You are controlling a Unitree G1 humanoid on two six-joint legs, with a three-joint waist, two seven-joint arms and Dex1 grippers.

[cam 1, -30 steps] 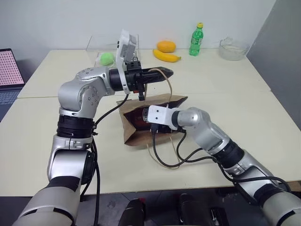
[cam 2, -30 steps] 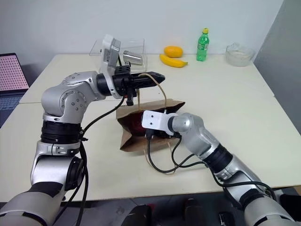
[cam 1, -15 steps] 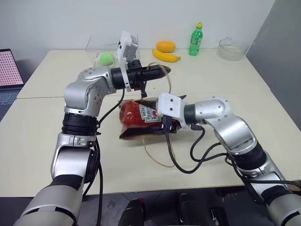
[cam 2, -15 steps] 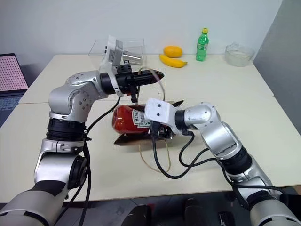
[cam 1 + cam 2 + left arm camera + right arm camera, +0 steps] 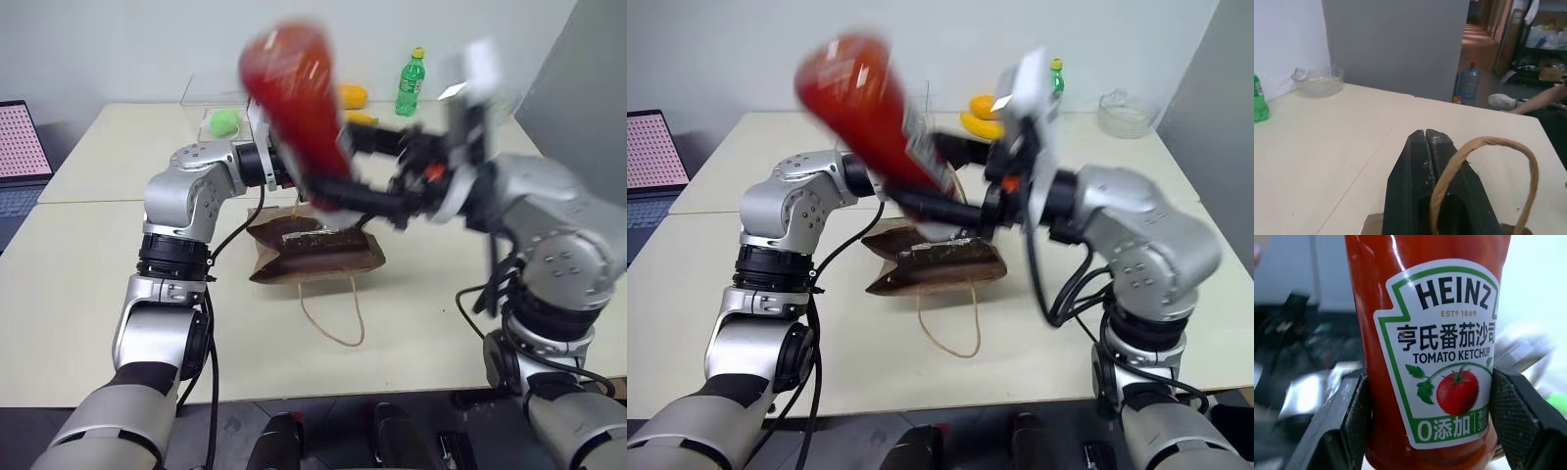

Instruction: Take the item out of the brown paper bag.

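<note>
Right gripper (image 5: 1430,396) jaws wide, clamping red ketchup bottle (image 5: 294,103), raised above brown paper bag (image 5: 315,250). Left gripper (image 5: 1425,139) jaws closed, pinching bag's cord handle (image 5: 1484,161). Bag standing open mid-desk.

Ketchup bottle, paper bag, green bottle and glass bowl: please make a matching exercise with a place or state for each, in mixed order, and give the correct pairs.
Things:
1. ketchup bottle
2. brown paper bag
3. green bottle
4. glass bowl

Places or states:
A. upright at the far edge of the table
B. standing open on the table, one cord handle pinched by the left gripper
C. raised in the air between the jaws of the right gripper
D. near the table's far corner

Pairs: 1-C, 2-B, 3-A, 4-D
</note>
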